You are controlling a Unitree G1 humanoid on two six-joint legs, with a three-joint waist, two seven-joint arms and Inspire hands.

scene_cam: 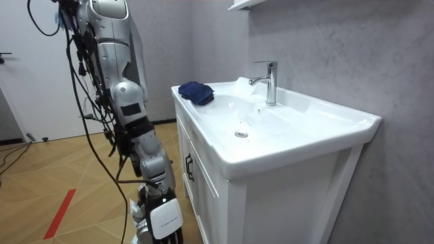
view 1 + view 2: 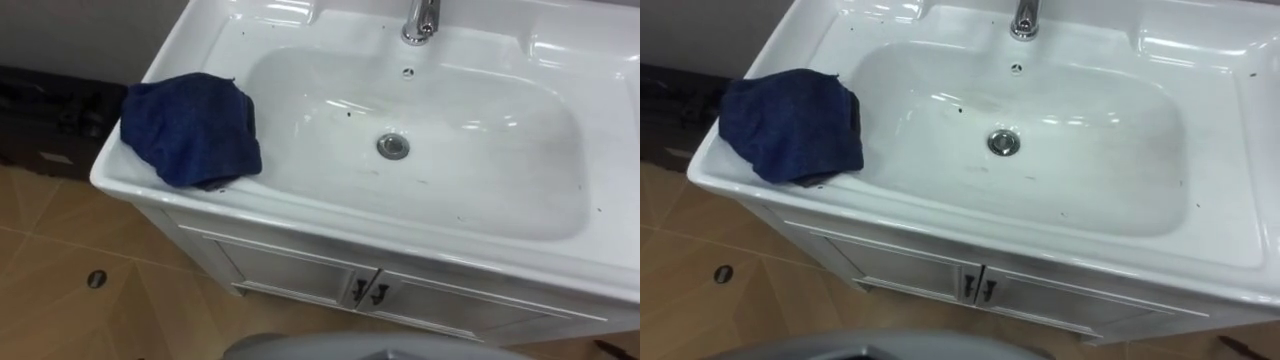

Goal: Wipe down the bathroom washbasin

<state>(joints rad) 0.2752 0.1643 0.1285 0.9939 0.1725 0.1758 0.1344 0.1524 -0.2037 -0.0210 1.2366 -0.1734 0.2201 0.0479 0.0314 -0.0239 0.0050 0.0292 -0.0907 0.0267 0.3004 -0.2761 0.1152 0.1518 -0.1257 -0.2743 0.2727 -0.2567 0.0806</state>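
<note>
Standing at the vanity front, by the room view, with my arm (image 1: 139, 146) hanging down beside the cabinet (image 1: 203, 183); I cannot tell how that hand (image 1: 154, 183) is set, nor which side it is, and I cannot tell the other hand's state either

Blue cloth (image 2: 190, 130) lies bunched on the basin's (image 2: 520, 235) flat rim at about 9 o'clock from the drain (image 2: 393, 146), its inner edge lapping toward the bowl. Nothing holds it

Bowl shows small dark specks, scattered from about 10 o'clock through 5 o'clock of the drain, and a few on the rim at 3 o'clock

Judgement: cloth parked on the rim fits either a wipe still to come or a cloth set down after passes; the specks lean toward work remaining, but I won't call it. Any further wiping would need a hand up over the rim and closed on the cloth

Count: one cloth, one basin, one drain, one tap (image 2: 422, 20) at 12 o'clock, one overflow hole (image 2: 408, 72) below it, two door handles (image 2: 368, 292), one floor drain (image 2: 96, 279)
</note>
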